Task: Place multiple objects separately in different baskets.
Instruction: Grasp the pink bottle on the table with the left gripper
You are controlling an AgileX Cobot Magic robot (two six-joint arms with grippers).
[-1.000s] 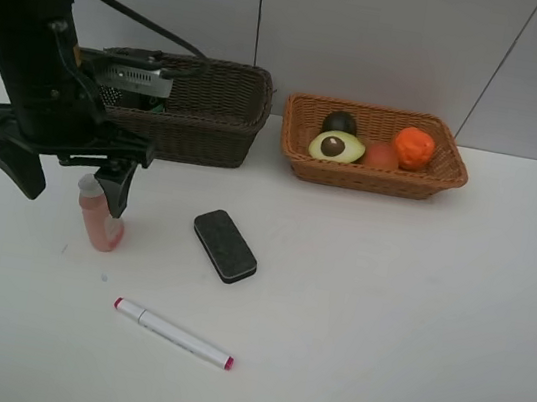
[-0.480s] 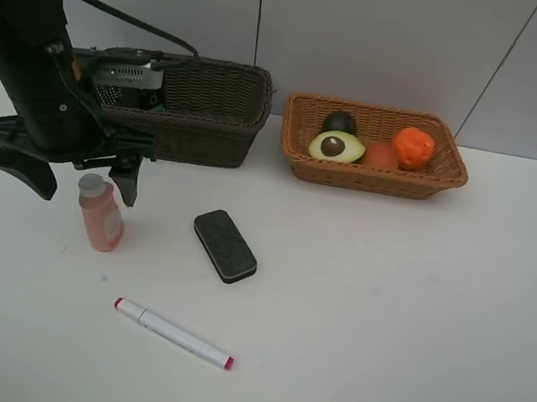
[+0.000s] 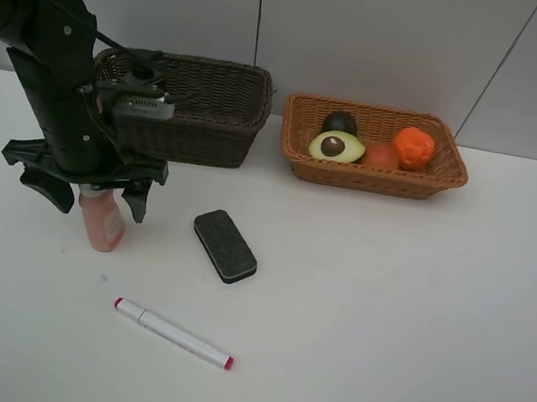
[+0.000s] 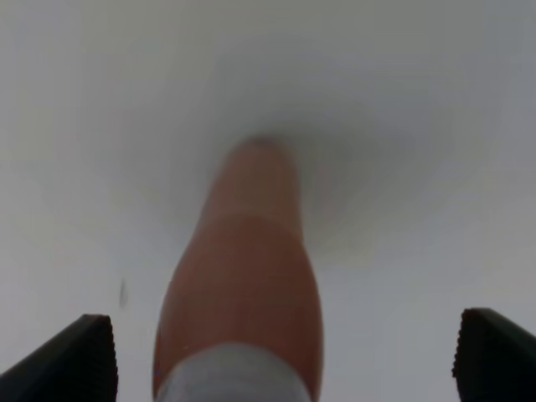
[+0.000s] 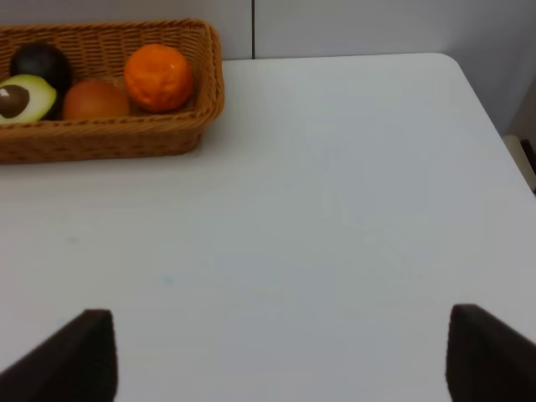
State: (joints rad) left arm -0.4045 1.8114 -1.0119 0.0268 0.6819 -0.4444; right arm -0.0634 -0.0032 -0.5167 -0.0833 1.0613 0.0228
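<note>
change: left gripper [image 3: 93, 201] has slid toward the middle over the last second. The small pink bottle [image 3: 103, 225] hasn't moved. It now sits between the fingers, not next to one of them.
left gripper: spread wide, straddling the bottle. Neither pad touches it in the wrist view, so nothing is grasped.
pink bottle: upright on the tabletop [image 3: 384, 309], in front of the dark brown basket [image 3: 210, 117] and apart from it.
meaning: I read this as lined up for the grab. Bottle not yet binned.
right gripper [image 5: 280, 356]: released, empty, over bare tabletop away from the tan basket [image 3: 368, 180].
tan basket: halved avocado [image 3: 335, 147], peach [image 3: 381, 156], mangosteen [image 3: 340, 122] and orange [image 3: 413, 147] are all inside. Fruit side looks done to me.
still out: black eraser [image 3: 224, 245] and white red-tipped marker [image 3: 173, 333], both lying flat on the tabletop.
surface: plain white, matte.
room: pale grey wall panels [image 3: 394, 38] with thin seams behind the baskets.
</note>
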